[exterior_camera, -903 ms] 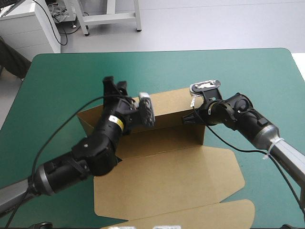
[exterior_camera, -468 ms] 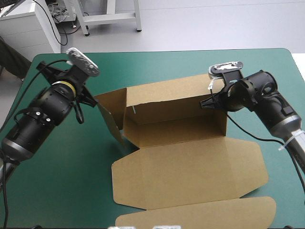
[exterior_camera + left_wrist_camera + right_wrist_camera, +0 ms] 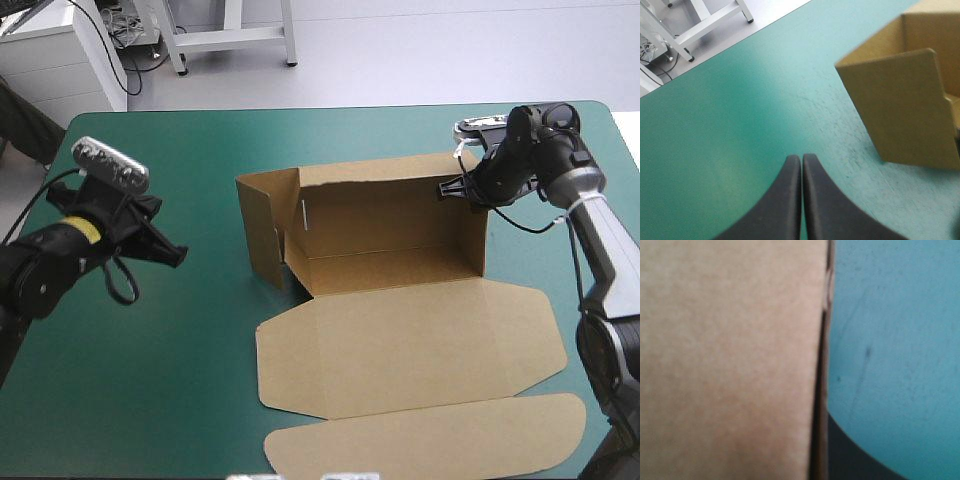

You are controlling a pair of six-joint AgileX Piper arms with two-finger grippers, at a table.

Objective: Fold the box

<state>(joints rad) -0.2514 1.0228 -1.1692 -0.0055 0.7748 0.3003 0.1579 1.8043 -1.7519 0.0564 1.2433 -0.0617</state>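
Now the box (image 3: 400, 250) stands mid-table as a half-raised tray, right gripper (image 3: 452, 187) at its far right corner, left gripper (image 3: 170, 254) clear of it.

To do this step well, I judge the right arm should keep the back wall (image 3: 390, 205) upright while the side flap (image 3: 262, 225) at the left end, splayed outward, is swung in square and tucked; pushing low by the crease should spare the board a buckle. The right arm reaches in from the table's right edge, wrist bent toward the corner; one black finger (image 3: 855, 460) shows on the wall's inner face, the other is hidden behind board, so it reads as pinched on the wall. The left arm is held high over the teal-green cover (image 3: 180, 380), well apart from the box, its fingers (image 3: 790, 200) pressed together into one point.
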